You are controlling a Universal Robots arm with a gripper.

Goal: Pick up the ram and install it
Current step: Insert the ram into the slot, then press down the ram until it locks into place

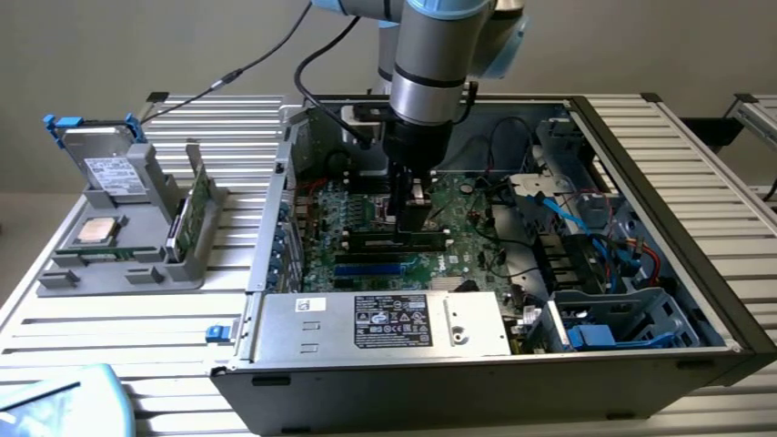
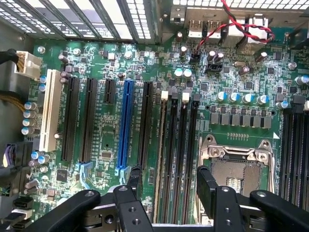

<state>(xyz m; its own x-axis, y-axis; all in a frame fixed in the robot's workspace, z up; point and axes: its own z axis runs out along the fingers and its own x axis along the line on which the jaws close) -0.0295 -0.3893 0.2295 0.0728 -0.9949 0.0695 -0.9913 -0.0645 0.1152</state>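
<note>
The ram [image 1: 195, 202] is a thin green board standing on edge in a grey holder [image 1: 122, 270] outside the computer case, on the exterior view's left. My gripper [image 1: 410, 218] is far from it, reaching down into the open case over the motherboard [image 1: 364, 223]. In the wrist view the gripper [image 2: 169, 182] is open, with nothing between its black fingers [image 2: 206, 186]. The fingers straddle the row of black memory slots [image 2: 176, 150] just below them. An empty processor socket [image 2: 236, 166] lies beside these slots.
The grey holder also carries a silver drive [image 1: 109, 168] and a square processor chip [image 1: 97, 229]. Inside the case, a power supply [image 1: 377, 323] sits at the front and blue and red cables [image 1: 607, 246] run on the exterior view's right. Expansion slots [image 2: 126, 123] lie on one side of the memory slots.
</note>
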